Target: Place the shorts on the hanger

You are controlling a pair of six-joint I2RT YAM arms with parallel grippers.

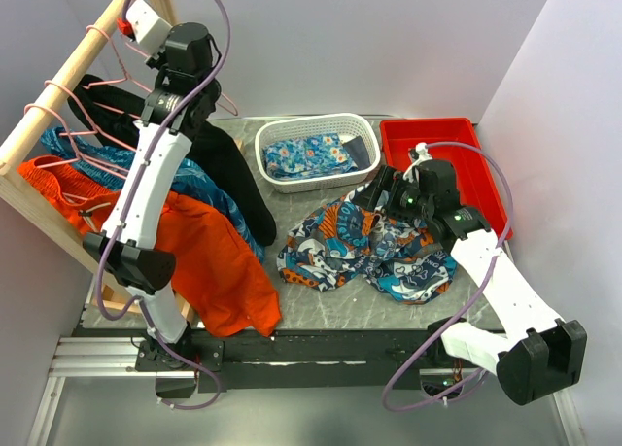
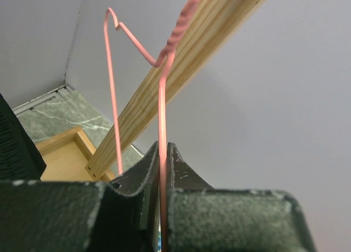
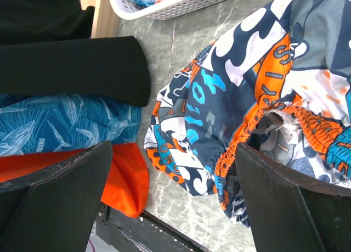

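Up by the wooden rack pole (image 2: 192, 54), the left jaws are clenched on the wire of the hanger (image 2: 163, 98), below its twisted neck. The right jaws stand wide, released, over the shorts (image 1: 364, 247), which lie crumpled on the desk (image 1: 330, 305) near the white basket (image 1: 316, 125).

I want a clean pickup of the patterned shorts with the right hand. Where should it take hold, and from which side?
Probably the orange elastic waistband, from above. It stands up as a ruffled ridge on the crumpled shorts, right below the open right hand, so a straight descent should pinch it.
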